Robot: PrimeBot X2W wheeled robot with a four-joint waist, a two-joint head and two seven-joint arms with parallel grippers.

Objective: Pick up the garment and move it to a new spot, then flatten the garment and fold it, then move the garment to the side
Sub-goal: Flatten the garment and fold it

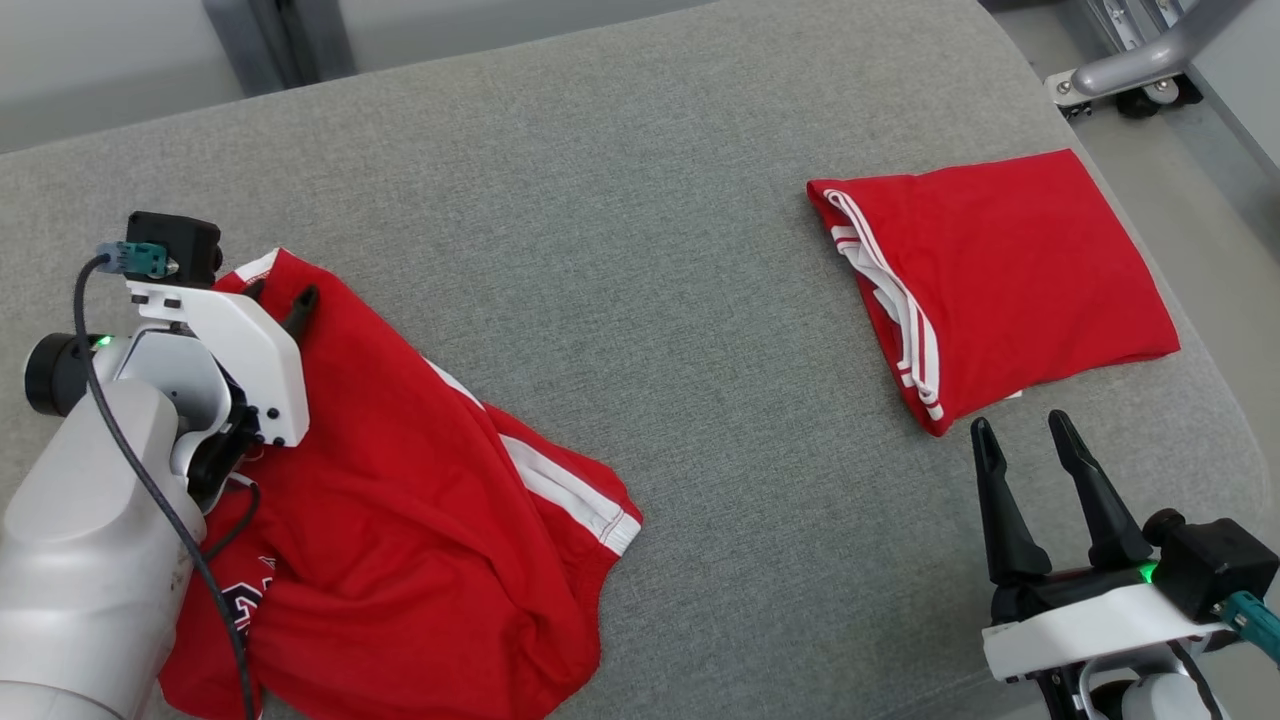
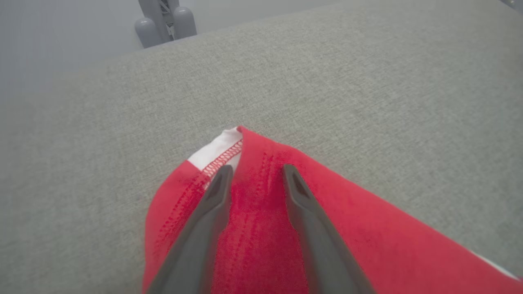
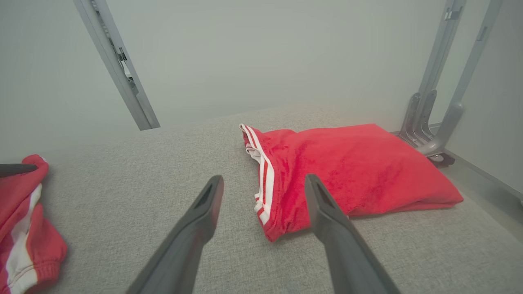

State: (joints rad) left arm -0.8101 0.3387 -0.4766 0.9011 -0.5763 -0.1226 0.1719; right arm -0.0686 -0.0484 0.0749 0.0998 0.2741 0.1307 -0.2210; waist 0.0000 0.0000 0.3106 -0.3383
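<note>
Garment job, early: pick-up apparently in hand, flattening and folding still to do.
Head view: left gripper [image 1: 280, 296] reaches over the crumpled garment [image 1: 420, 500], at its far corner; right gripper [image 1: 1020, 425] low, spread, empty, folded cloth [image 1: 1020, 270] just beyond its tips. Left wrist view: fingers [image 2: 204, 228] apart, garment between and beneath them, unpinched. Right wrist view: fingers [image 3: 196, 220] wide, folded cloth ahead.

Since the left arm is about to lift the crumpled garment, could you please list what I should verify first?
1. Left gripper over the crumpled garment's corner: ok.
2. Left gripper closed on the fabric: not ok, fingers stand apart.
3. Right gripper open, holding nothing: ok.
4. Folded garment lying apart from the crumpled one: ok.
5. Bare grey surface free for a new spot: ok.
</note>
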